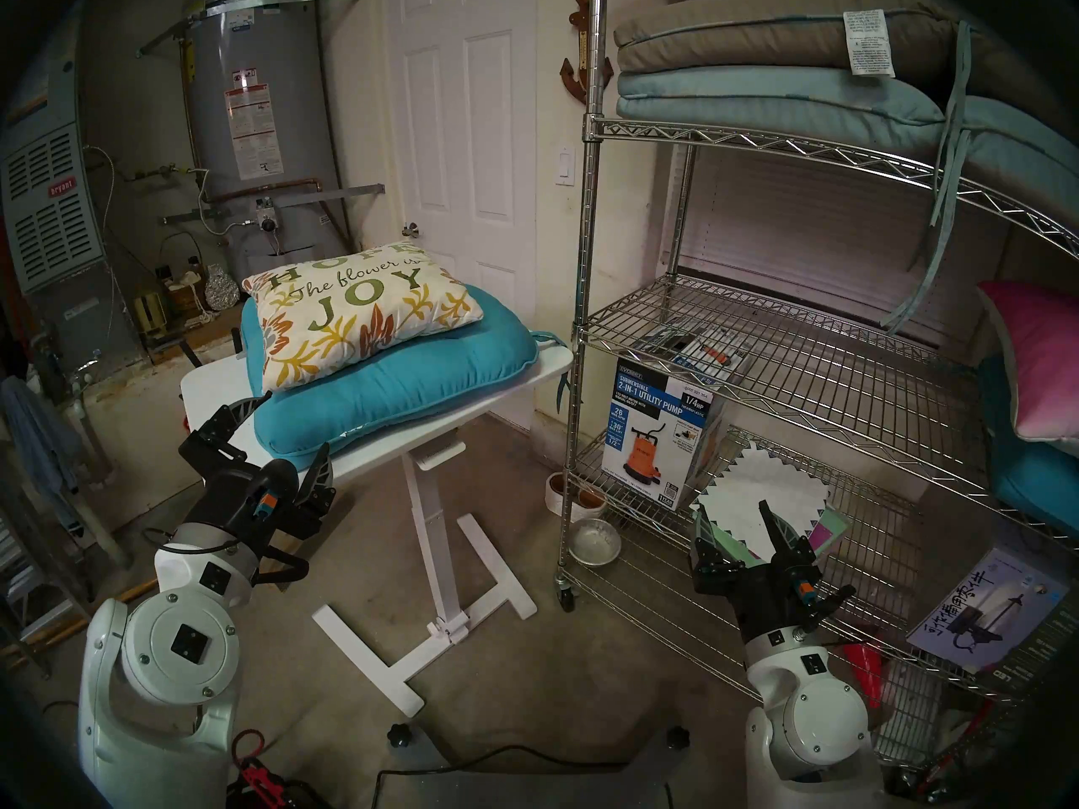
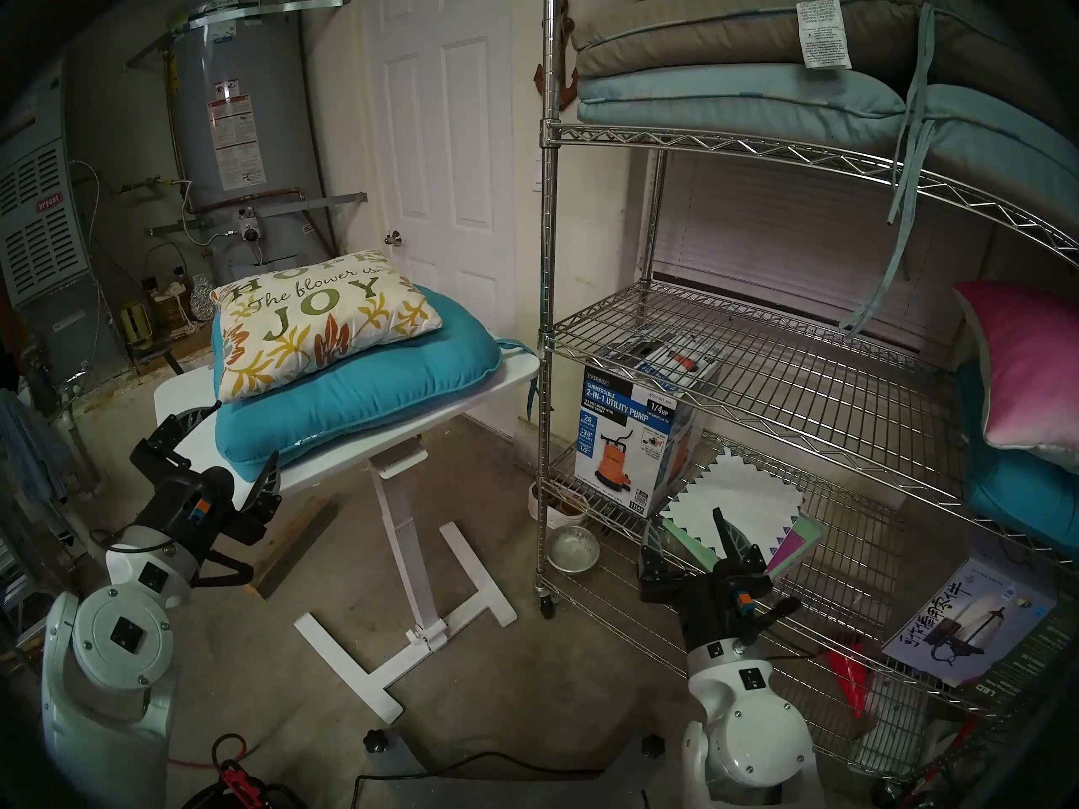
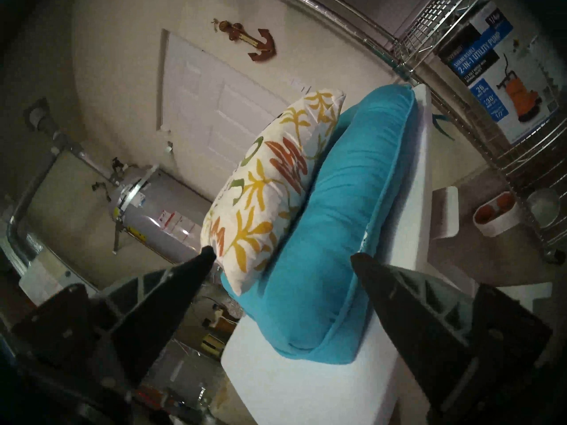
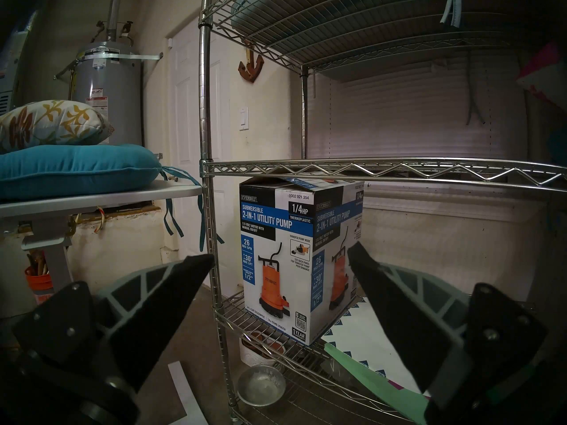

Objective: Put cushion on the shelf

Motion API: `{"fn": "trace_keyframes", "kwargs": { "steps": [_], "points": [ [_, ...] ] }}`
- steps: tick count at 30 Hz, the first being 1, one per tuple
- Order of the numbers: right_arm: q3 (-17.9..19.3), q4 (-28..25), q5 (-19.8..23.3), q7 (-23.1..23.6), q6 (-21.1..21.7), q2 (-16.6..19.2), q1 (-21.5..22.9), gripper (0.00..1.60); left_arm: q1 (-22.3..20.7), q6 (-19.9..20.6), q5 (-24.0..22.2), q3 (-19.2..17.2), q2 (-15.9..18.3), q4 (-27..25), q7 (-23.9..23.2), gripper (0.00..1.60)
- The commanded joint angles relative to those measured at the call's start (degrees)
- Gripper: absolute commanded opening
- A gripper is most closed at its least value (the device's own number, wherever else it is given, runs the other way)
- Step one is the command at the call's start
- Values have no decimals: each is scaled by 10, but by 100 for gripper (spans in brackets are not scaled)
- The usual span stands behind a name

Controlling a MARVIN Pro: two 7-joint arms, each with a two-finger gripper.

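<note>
From the head, the cushion (image 1: 356, 314) lies on a teal seat cushion (image 1: 403, 393) on the white table (image 1: 514, 376), left of the shelf (image 1: 776, 358). Left wrist: the left gripper (image 3: 280, 255) fingers spread, empty, near both cushions. Right wrist: the right gripper (image 4: 280, 257) fingers apart, facing a pump box (image 4: 276, 246)

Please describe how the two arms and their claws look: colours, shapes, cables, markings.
Both arms have glossy white rounded shells with black square patches. Each black wrist carries an orange-and-teal plug and looping black cables. The left claw and right claw have black pointed fingers with grey ribbed backs.
</note>
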Motion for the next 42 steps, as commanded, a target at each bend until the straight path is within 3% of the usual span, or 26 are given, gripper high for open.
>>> {"fn": "trace_keyframes", "kwargs": {
  "steps": [1,8,16,30,33,35,42],
  "points": [
    [0,-11,1,0,-2,0,2,160,-35,0,52,6,38,4,2,160],
    [0,-11,1,0,-2,0,2,160,-84,1,90,-1,64,40,-2,160],
    [0,-10,1,0,-2,0,2,160,-136,0,97,-13,107,63,-12,160],
    [0,-11,1,0,-2,0,2,160,-225,9,107,69,150,115,-32,160],
    [0,-11,1,0,-2,0,2,160,-269,12,118,93,144,139,-44,160],
    [0,-11,1,0,-2,0,2,160,-256,14,113,92,155,135,-35,160],
    [0,-11,1,0,-2,0,2,160,-303,17,125,110,166,167,-44,160]
  ]
}}
